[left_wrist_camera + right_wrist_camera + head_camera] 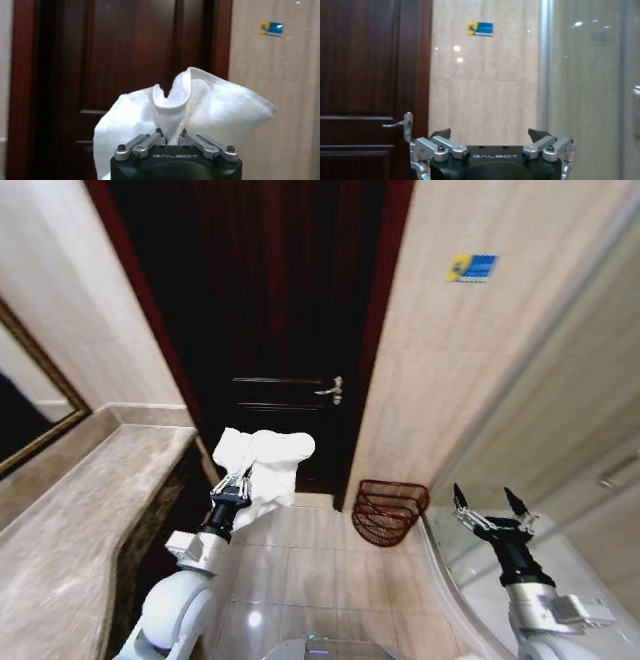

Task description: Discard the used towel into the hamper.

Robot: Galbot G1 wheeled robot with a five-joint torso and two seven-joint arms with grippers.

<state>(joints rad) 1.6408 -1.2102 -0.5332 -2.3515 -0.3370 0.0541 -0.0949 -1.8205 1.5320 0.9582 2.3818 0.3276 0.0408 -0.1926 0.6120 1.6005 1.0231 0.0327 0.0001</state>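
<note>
A white towel [262, 463] hangs bunched in my left gripper [232, 481], held up in front of the dark wooden door. In the left wrist view the towel [200, 108] rises in folds above the shut fingers [150, 140]. The hamper [389, 511], a dark reddish-brown openwork basket, stands on the tiled floor at the foot of the wall right of the door, well to the right of the towel and lower. My right gripper [488, 507] is raised to the right of the hamper, open with nothing in it; its spread fingers [442, 135] face the beige wall.
A stone counter [70, 520] with a framed mirror [30, 410] above runs along the left. The dark door [260, 320] with a lever handle [330, 389] is straight ahead. A glass shower partition [560, 470] with a curved base closes the right side. Tiled floor [300, 570] lies between.
</note>
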